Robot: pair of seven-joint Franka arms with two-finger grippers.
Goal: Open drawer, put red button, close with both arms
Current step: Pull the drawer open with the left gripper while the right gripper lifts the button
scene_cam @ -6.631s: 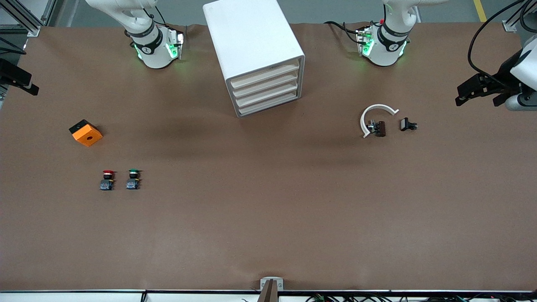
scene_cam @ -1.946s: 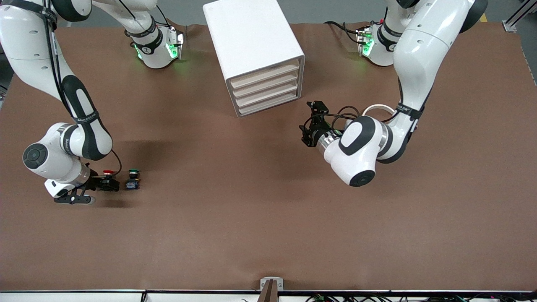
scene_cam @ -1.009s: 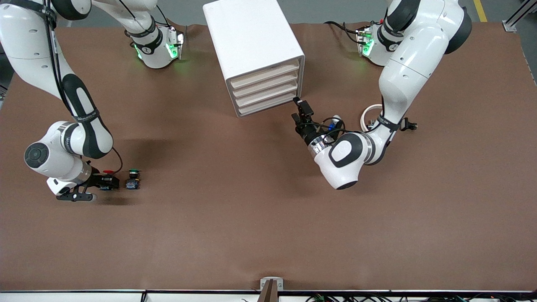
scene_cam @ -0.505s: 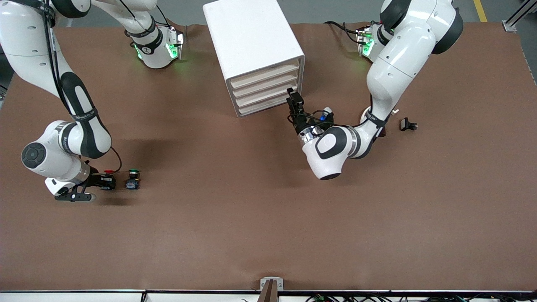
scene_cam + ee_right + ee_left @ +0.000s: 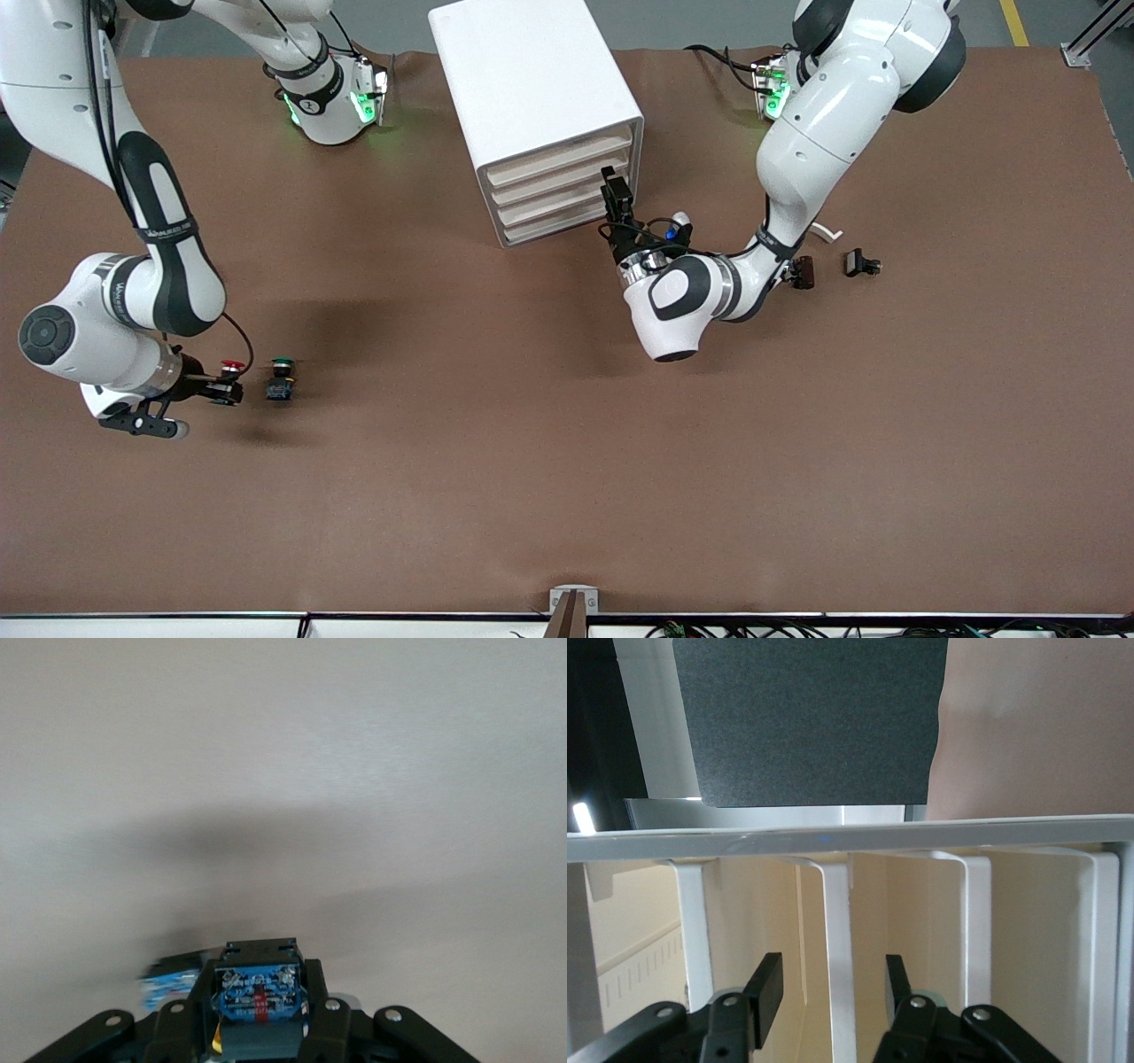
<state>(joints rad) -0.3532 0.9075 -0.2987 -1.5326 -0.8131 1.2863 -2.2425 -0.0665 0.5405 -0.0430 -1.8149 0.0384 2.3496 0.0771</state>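
Note:
The red button (image 5: 232,365) is in my right gripper (image 5: 223,390), low over the table toward the right arm's end. In the right wrist view the gripper (image 5: 259,997) is shut on the button's blue body (image 5: 257,981). The green button (image 5: 282,377) stands right beside it. The white drawer cabinet (image 5: 532,80) has several shut drawers (image 5: 558,182). My left gripper (image 5: 614,190) is at the drawer fronts' end toward the left arm. In the left wrist view it (image 5: 831,988) is open, with the white edge of a middle drawer (image 5: 837,921) between its fingers.
A white curved piece (image 5: 826,232) and two small black parts (image 5: 804,271) (image 5: 861,263) lie on the brown table (image 5: 567,461) toward the left arm's end, beside the left forearm. The right arm's elbow hangs over the table above the buttons.
The left gripper moved down to the drawer fronts. The right gripper closed on the red button and has drawn it slightly away from the green one.

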